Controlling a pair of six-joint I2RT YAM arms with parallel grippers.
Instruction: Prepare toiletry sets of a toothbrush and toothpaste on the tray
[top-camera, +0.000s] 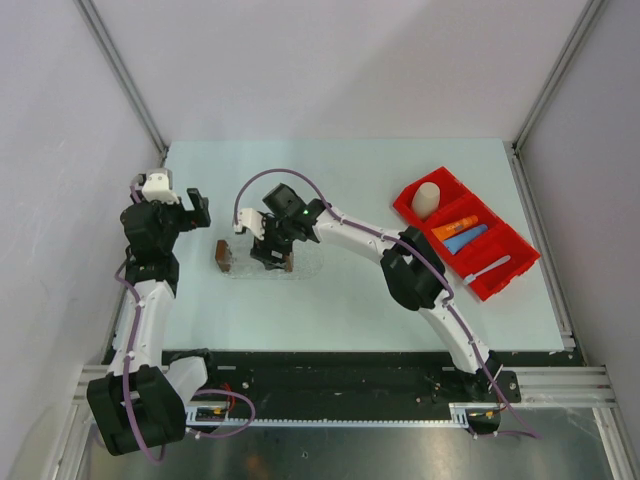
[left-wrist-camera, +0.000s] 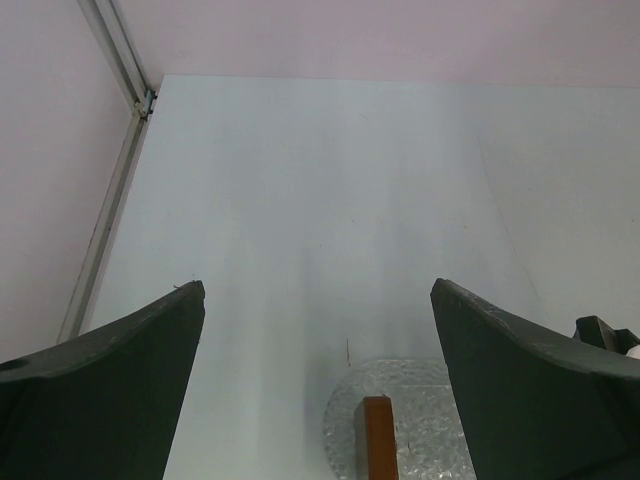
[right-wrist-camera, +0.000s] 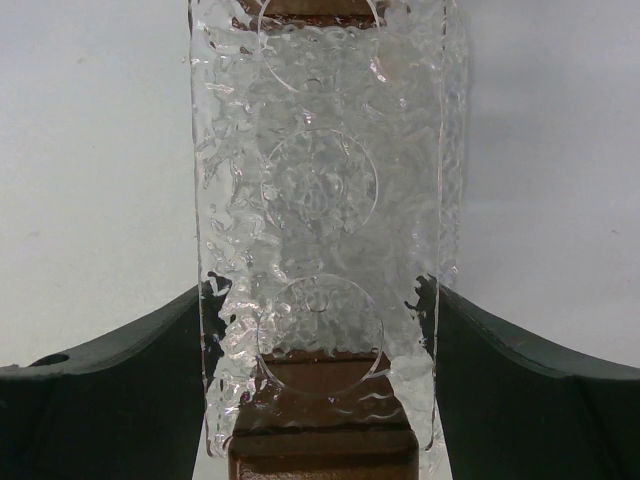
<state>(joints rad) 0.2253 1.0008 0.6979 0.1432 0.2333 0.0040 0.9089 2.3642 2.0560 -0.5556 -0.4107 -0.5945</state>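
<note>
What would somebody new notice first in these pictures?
The bright red bin at the table's right edge stands out, holding an orange toothpaste tube, a blue toothpaste tube, the toothbrush and a beige cup. Left of centre, the right gripper appears to pinch a clear rack standing on the tray.

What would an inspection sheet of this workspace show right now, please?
Surface: pale table, carrying the tray and the bin.
Job's things: clear tray mid-table, no set on it yet; toothbrush, orange tube and blue tube lie in the red bin.
Clutter: clear rack with brown end blocks over the tray; beige cup in the bin.
Grippers: left gripper open, holding nothing; right gripper straddles the rack, grip cannot be told.
Cables: purple cables follow both arms.
Surroundings: white walls, metal frame rails.
</note>
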